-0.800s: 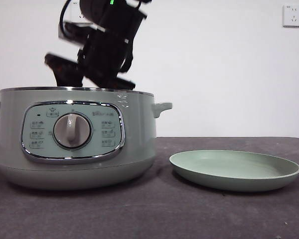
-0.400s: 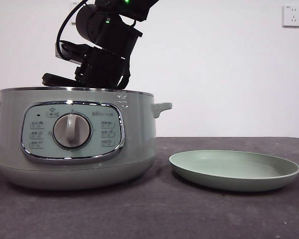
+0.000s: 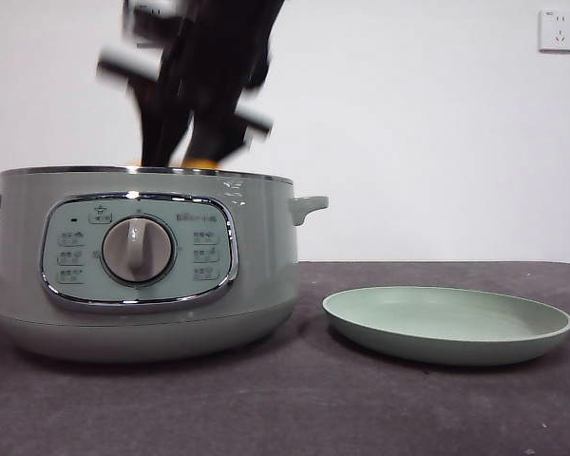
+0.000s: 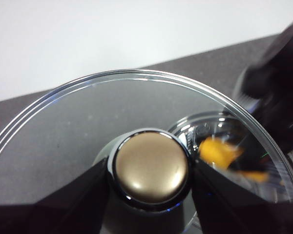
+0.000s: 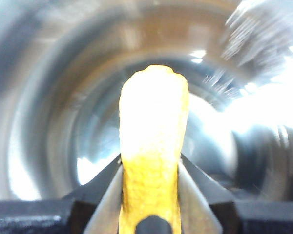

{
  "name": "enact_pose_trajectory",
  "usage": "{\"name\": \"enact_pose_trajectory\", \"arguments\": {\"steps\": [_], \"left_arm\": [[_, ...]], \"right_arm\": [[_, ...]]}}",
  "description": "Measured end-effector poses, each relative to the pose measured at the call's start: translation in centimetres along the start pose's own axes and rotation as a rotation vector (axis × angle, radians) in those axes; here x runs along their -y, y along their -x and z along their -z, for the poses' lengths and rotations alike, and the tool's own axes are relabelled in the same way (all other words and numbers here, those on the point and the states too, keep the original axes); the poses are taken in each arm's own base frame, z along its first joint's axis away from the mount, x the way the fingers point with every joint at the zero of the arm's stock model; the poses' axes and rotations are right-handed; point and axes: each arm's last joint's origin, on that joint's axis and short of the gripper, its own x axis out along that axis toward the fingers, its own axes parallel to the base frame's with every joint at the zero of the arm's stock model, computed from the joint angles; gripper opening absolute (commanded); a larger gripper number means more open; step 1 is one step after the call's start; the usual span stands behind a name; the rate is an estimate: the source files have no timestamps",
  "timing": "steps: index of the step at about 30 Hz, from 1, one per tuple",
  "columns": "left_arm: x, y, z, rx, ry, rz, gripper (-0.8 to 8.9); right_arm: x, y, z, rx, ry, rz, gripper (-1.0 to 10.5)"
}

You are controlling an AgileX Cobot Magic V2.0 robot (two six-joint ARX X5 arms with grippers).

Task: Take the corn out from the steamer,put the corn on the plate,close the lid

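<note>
The sage-green steamer (image 3: pixel 142 256) stands open at the left. My right gripper (image 3: pixel 196 154) hangs blurred just above its rim, shut on the yellow-orange corn (image 3: pixel 201 163), whose tip shows over the rim. In the right wrist view the corn (image 5: pixel 154 126) stands between the jaws of the right gripper (image 5: pixel 151 165), over the steamer's shiny inside (image 5: pixel 63 97). My left gripper (image 4: pixel 150 170) is shut on the knob (image 4: pixel 150 168) of the glass lid (image 4: pixel 78 122), held up outside the front view. Through the glass the corn (image 4: pixel 217 151) shows. The pale-green plate (image 3: pixel 446 323) lies to the right.
The right arm (image 4: pixel 278 92) shows dark beside the lid in the left wrist view. A wall socket (image 3: pixel 558 28) is on the back wall. The dark table (image 3: pixel 294 399) runs in front of the steamer and plate.
The right arm has moved up from inside the steamer, still tilted; the corn's orange tip now shows above the rim. Steamer and plate have not moved.
</note>
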Motion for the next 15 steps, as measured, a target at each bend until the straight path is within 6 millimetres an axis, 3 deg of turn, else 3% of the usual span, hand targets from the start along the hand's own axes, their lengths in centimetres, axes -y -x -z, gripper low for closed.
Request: {"name": "enact_pose_trajectory", "arguments": {"steps": [3,6,15], "left_arm": [[0.5,-1.7,-0.2,-0.043,-0.011,0.006,-0.09],[1.0,-3.5,-0.5,-0.079,-0.02,0.017,-0.09],[2.4,-7.6,-1.4,-0.079,-0.009,0.159,-0.09]], "right_arm": [[0.2,4.1,0.0,0.023,-0.011,0.011,-0.2],[1.0,6.8,0.8,-0.011,-0.04,0.027,-0.2],[5.0,11.3,4.3,-0.243,-0.171,0.19,-0.2]]}}
